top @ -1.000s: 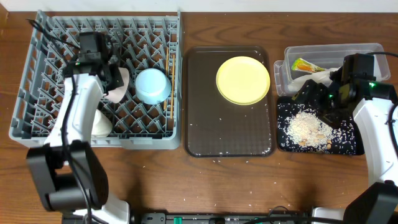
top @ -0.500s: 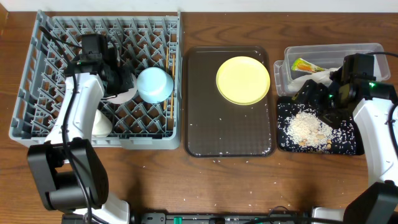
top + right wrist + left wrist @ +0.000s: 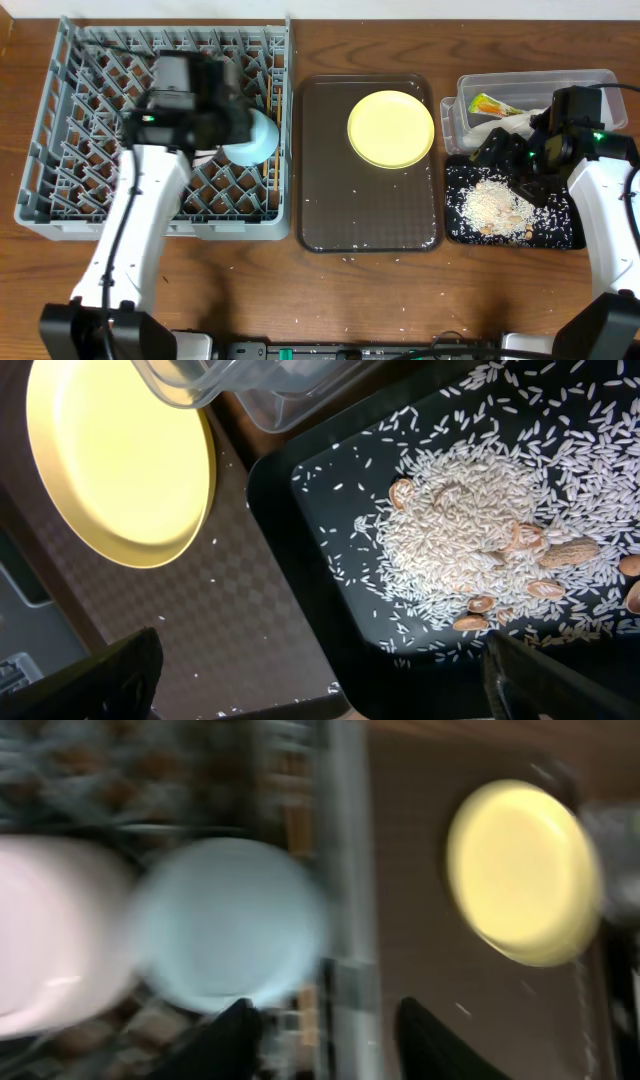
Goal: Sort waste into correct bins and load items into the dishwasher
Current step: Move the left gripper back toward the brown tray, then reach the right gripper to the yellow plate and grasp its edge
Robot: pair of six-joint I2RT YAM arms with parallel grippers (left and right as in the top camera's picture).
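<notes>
left gripper (image 3: 328,1020) has swung right toward the light blue bowl (image 3: 230,925), spread empty; right gripper (image 3: 330,685) spread too.

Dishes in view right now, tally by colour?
yellow plate: 1
light blue bowl: 1
white bowl: 1
Total: 3

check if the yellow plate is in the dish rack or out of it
Out: the yellow plate lies flat on the dark brown tray, right of the grey dish rack, not among its pegs.
</notes>
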